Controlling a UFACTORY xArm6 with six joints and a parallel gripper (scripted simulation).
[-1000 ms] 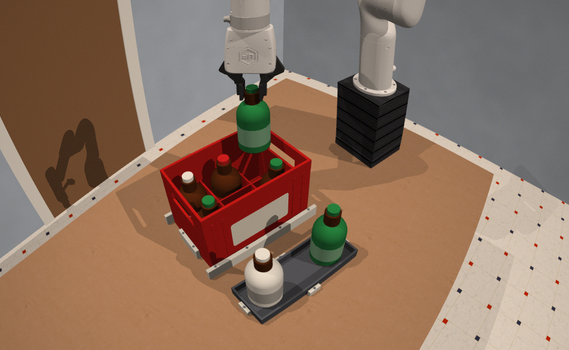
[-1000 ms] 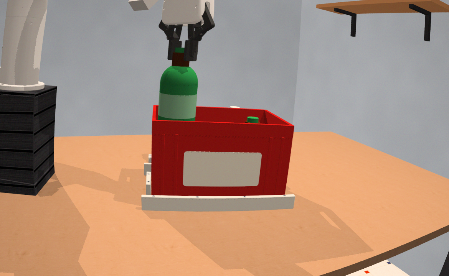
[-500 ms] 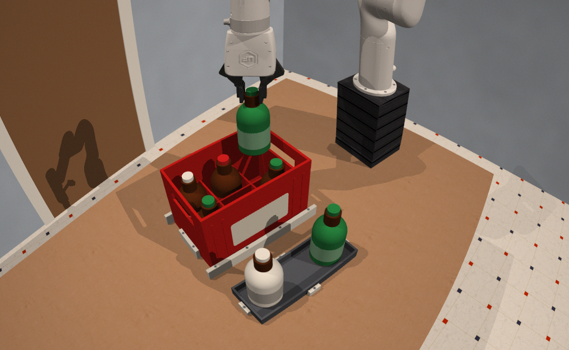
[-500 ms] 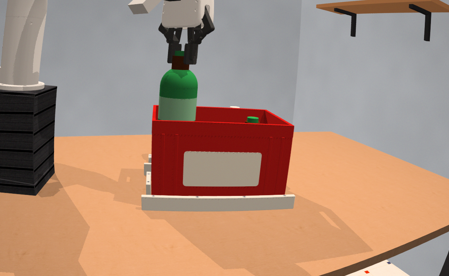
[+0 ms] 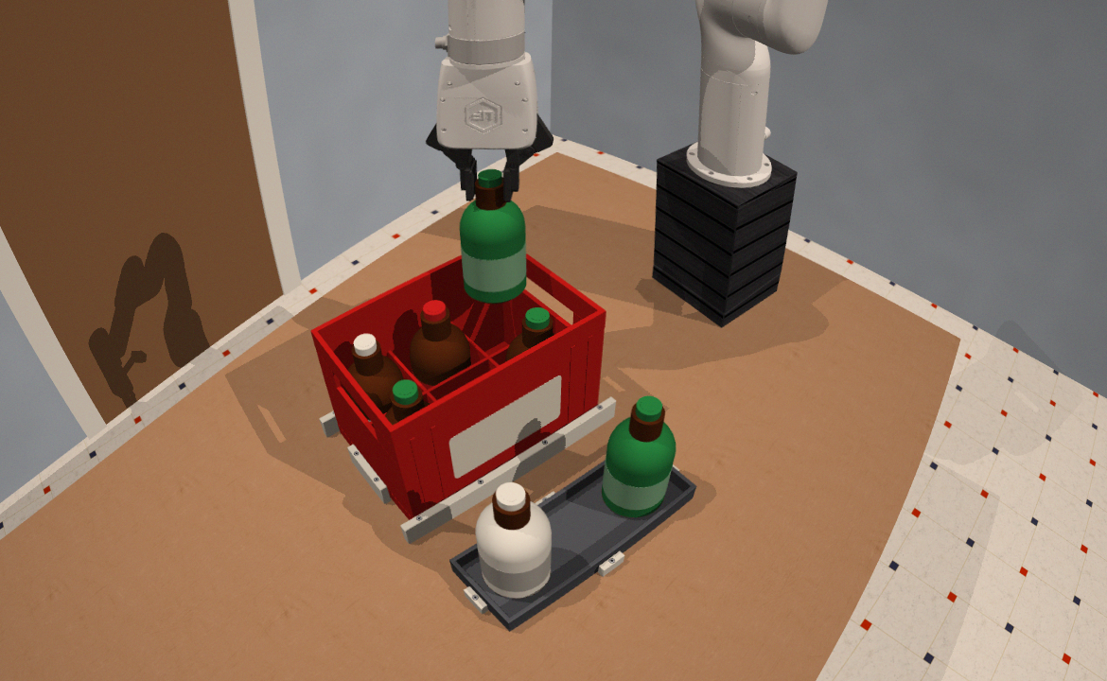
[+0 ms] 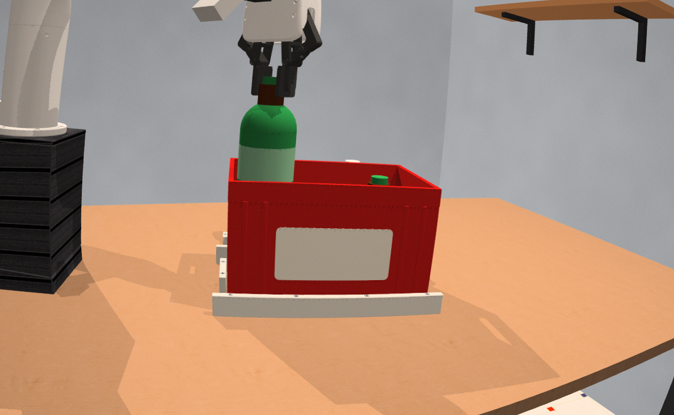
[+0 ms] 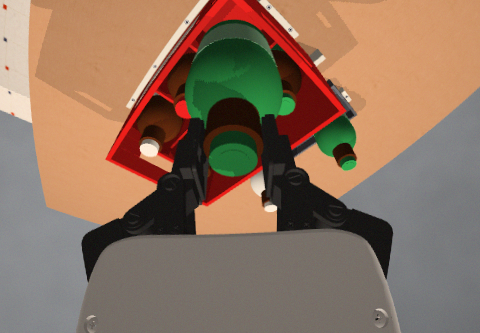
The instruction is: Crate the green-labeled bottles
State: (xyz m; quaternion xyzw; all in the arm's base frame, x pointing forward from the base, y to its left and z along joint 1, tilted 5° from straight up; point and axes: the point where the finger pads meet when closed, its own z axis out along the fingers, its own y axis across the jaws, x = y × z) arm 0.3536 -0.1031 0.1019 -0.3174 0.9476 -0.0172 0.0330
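Observation:
My gripper (image 5: 489, 187) (image 6: 273, 86) (image 7: 233, 134) is shut on the neck of a green-labeled bottle (image 5: 494, 245) (image 6: 267, 128) (image 7: 232, 73). The bottle hangs upright over the back cell nearest the robot base, its bottom around the crate's rim level; the exterior view hides its lower edge. The red crate (image 5: 424, 465) (image 6: 329, 210) stands level. In it are brown bottles with a white cap (image 5: 365, 345) (image 7: 150, 147), a red cap (image 5: 433, 313) and green caps (image 5: 405, 392) (image 5: 536, 319). Another green-labeled bottle (image 5: 641, 457) (image 7: 336, 138) and a white bottle (image 5: 513, 550) stand upright on the dark tray (image 5: 572, 527).
Pale rails (image 5: 506, 470) (image 6: 329, 305) lie along the crate's foot, and small blocks (image 5: 610, 563) sit at the tray's edges. The robot base stands on a black pedestal (image 5: 718, 245) (image 6: 25, 211). A wall shelf (image 6: 576, 10) is at the upper right in the exterior view.

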